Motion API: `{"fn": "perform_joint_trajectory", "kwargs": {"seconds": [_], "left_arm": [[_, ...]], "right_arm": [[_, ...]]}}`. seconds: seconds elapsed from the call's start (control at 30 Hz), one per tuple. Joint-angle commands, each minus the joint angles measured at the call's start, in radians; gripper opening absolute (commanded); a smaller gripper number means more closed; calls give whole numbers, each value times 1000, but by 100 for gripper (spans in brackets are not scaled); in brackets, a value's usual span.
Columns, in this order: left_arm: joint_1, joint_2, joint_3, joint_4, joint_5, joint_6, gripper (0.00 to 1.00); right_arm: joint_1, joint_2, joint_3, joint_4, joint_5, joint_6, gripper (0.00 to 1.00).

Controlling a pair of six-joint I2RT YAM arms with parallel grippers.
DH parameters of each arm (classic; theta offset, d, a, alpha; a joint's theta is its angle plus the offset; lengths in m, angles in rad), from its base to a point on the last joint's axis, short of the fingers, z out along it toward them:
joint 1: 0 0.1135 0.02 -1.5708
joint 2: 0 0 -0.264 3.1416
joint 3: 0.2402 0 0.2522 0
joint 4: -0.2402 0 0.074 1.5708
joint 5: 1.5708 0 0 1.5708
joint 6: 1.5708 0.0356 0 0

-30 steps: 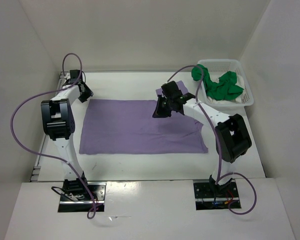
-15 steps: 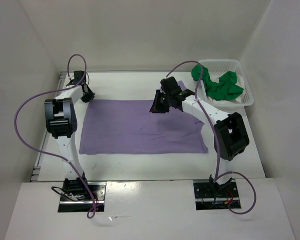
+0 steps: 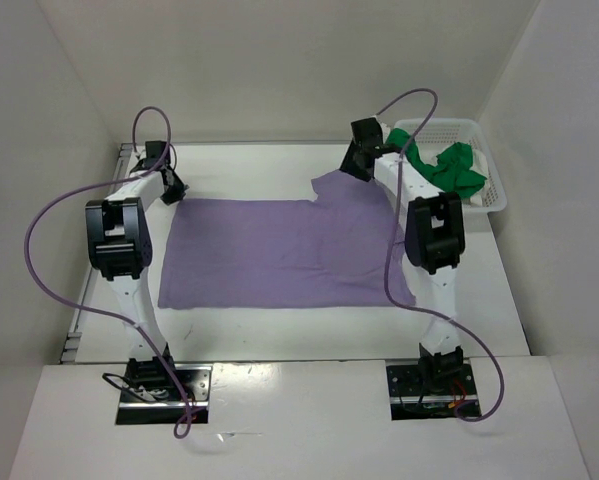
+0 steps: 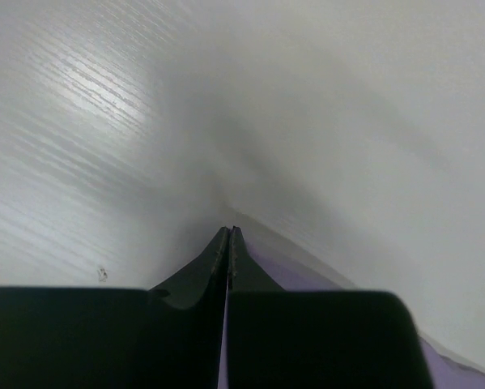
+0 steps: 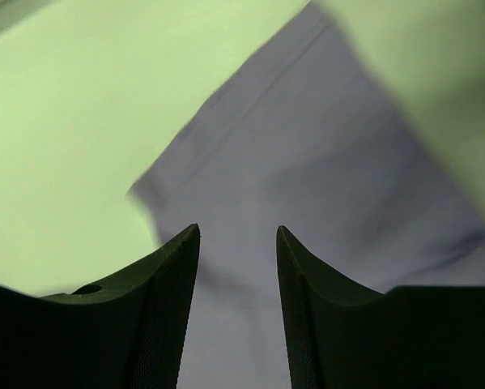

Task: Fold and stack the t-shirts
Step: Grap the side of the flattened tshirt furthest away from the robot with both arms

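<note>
**Top external view.** The pale lavender-purple cloth t-shirt lies flat in the middle of the white surface. The left hand sits at its far-left corner, as it did a second ago. The right hand has left the shirt's far edge near the middle and swung out to the far-right sleeve, close to the white plastic mesh basket. That basket holds the crumpled bright green t-shirt and a bit of the cream-white one. I judge the near side already folded in and the fold of the far side about to begin, with a hand at each far corner.

**Left wrist view.** The left hand has gone from half apart to pressed tight together, low on the surface, right at the lavender edge. It probably has the corner, but I cannot tell that cloth is caught.

**Right wrist view.** The right hand has spread and holds nothing. It hangs over the sleeve, whose hem shows.

No brand, label or writing is readable in any view.
</note>
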Motion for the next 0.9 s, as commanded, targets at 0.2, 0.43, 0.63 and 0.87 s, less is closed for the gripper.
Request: {"fn": "perform_joint_trajectory", "kwargs": {"seconds": [0.2,0.43,0.63,0.87], "left_arm": [[-11,-127,-62,67,54,-16,0],[-11,-136,-84,67,74,-25,0],[-20,-136,-93,77,92,-25,0],[-29,-136,-93,77,92,-25,0]], "right_arm": [[-35,439,715,-289,362,-138,53],[-53,564,843,-274,400,-156,56],[-88,604,854,-251,338,-167,56],[-88,634,863,-219,231,-158,56]]}}
